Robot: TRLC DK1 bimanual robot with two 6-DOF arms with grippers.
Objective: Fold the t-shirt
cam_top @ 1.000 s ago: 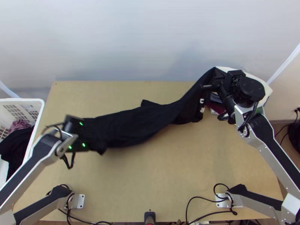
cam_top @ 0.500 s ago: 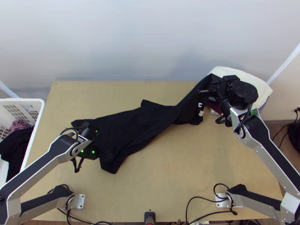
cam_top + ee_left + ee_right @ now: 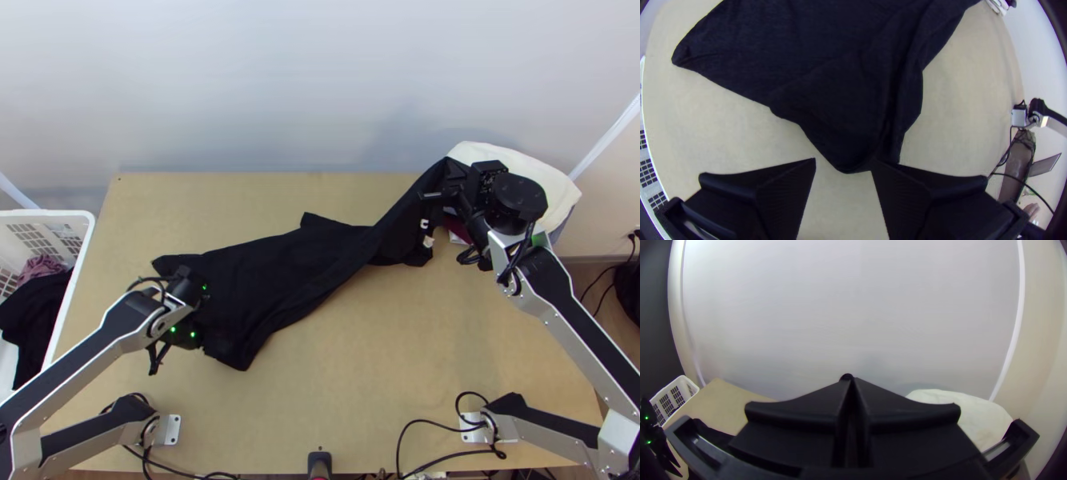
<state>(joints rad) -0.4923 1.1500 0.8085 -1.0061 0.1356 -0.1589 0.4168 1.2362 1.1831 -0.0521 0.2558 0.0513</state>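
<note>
Wooden table (image 3: 384, 352) supports the black t-shirt (image 3: 280, 272); my left gripper (image 3: 189, 312) stands open near one corner, my right gripper (image 3: 456, 171) clamps the raised end.

Black t-shirt (image 3: 280, 272), tan table (image 3: 360, 360), white basket (image 3: 48, 214), mauve cloth (image 3: 42, 268), 3 green lights (image 3: 192, 334)

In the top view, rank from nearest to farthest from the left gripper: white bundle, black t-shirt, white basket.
1. Black t-shirt, right beside the left gripper, stretching across the table.
2. White basket, by the table's left edge.
3. White bundle, across at the far right corner.
</note>
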